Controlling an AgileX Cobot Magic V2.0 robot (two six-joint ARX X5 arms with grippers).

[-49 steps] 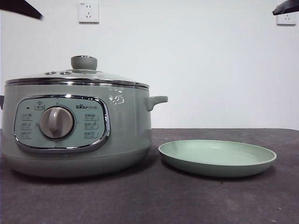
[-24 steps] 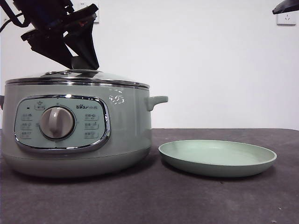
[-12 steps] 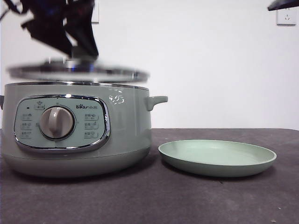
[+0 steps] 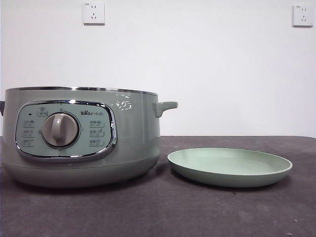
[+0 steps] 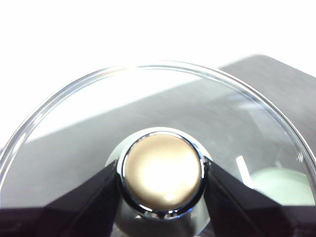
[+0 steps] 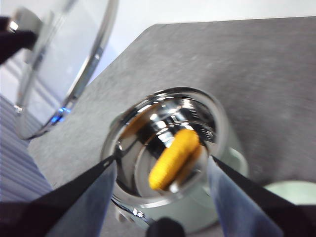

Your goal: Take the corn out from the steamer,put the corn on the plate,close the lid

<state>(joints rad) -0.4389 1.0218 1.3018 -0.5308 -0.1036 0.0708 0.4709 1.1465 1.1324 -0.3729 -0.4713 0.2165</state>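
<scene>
The steamer (image 4: 84, 138) stands uncovered at the table's left, with the plate (image 4: 229, 167) bare to its right. No arm shows in the front view. My left gripper (image 5: 162, 177) is shut on the knob (image 5: 162, 170) of the glass lid (image 5: 148, 98), held up in the air. In the right wrist view the corn (image 6: 174, 159) lies inside the steamer (image 6: 197, 217), and my right gripper (image 6: 162, 160) is held open up and off to the pot's side, pointing toward it. The lifted lid (image 6: 64, 64) shows tilted off to one side there.
Two white wall sockets (image 4: 94, 13) (image 4: 302, 16) sit high on the back wall. The dark grey table (image 4: 197, 212) runs in front of the pot and plate. An edge of the plate (image 6: 291, 190) shows beside the pot.
The left gripper came down onto the lid's knob, lifted the lid off the steamer and carried it up out of the front view. The right arm's tip has left the top corner.
</scene>
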